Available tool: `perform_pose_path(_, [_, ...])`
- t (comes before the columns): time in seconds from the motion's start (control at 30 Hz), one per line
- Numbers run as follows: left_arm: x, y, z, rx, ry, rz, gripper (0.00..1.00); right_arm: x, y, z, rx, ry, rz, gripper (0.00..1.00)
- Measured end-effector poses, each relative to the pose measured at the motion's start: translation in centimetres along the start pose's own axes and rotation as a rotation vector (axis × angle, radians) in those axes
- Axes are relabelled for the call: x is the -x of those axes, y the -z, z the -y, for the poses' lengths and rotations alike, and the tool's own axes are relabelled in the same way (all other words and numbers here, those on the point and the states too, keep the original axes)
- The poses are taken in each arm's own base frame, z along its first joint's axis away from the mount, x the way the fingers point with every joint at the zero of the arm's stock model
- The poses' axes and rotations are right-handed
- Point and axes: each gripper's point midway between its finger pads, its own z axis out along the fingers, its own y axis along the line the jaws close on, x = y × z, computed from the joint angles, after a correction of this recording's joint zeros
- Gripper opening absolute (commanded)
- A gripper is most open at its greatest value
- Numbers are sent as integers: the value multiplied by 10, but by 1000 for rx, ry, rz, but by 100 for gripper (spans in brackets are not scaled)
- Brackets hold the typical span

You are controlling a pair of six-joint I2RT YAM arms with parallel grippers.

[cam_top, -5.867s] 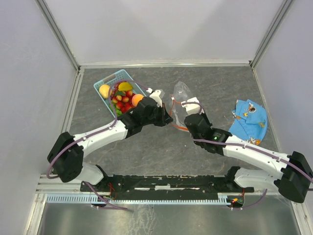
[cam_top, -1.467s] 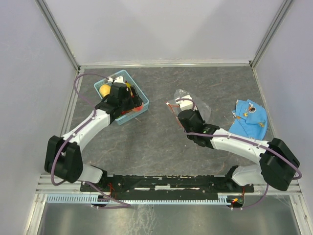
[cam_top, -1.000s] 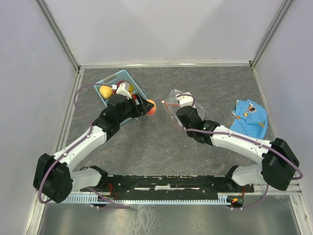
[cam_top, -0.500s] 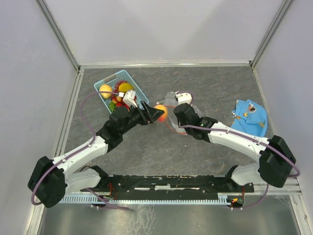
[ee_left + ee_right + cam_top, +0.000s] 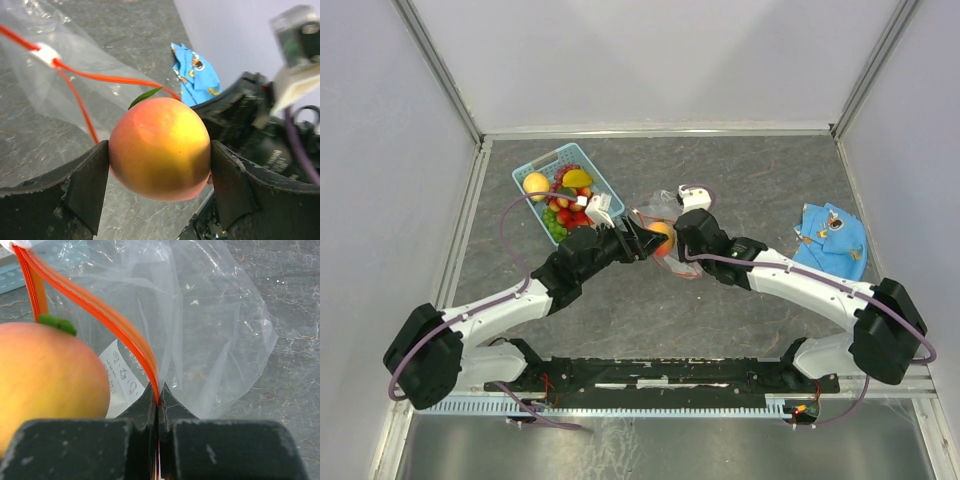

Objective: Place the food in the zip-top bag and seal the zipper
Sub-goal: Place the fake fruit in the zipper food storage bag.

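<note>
My left gripper (image 5: 160, 172) is shut on an orange-yellow peach (image 5: 160, 147), one piece of the food. In the top view the peach (image 5: 662, 237) hangs at the mouth of the clear zip-top bag (image 5: 665, 215). My right gripper (image 5: 159, 397) is shut on the bag's red-orange zipper (image 5: 100, 310) and holds one lip of the mouth up. The peach (image 5: 47, 380) fills the left of the right wrist view, beside the zipper. The rest of the food (image 5: 565, 200), lemon, mango, strawberries and grapes, lies in the light blue basket (image 5: 533, 163).
A blue cloth-like object (image 5: 830, 245) lies at the right of the table. The basket stands at the back left, close behind my left arm. Grey walls close in the table on three sides.
My left gripper lifted the peach out of the basket and carried it right to the bag's mouth. My right gripper, still on the zipper, shifted slightly left with the bag.
</note>
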Motion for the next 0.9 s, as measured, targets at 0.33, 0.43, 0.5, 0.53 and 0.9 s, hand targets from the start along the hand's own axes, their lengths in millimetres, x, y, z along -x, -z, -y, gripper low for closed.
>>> perform_pose_path(0.33, [-21, -4, -47, 192, -7, -33, 53, 16, 19, -12, 87, -47, 35, 2])
perform_pose_path(0.43, [-27, -2, -56, 237, -15, -47, 54, 15, 20, -16, 108, -54, 27, 2])
perform_pose_path(0.5, [-30, -1, -57, 252, -20, -54, 56, 14, 20, -18, 119, -58, 22, 2])
perform_pose_path(0.53, [-30, -1, -56, 254, -22, -54, 57, 14, 20, -18, 123, -59, 20, 2])
perform_pose_path(0.9, [-25, -4, -43, 250, -74, -31, 59, 18, 22, -33, 193, -107, 22, 2])
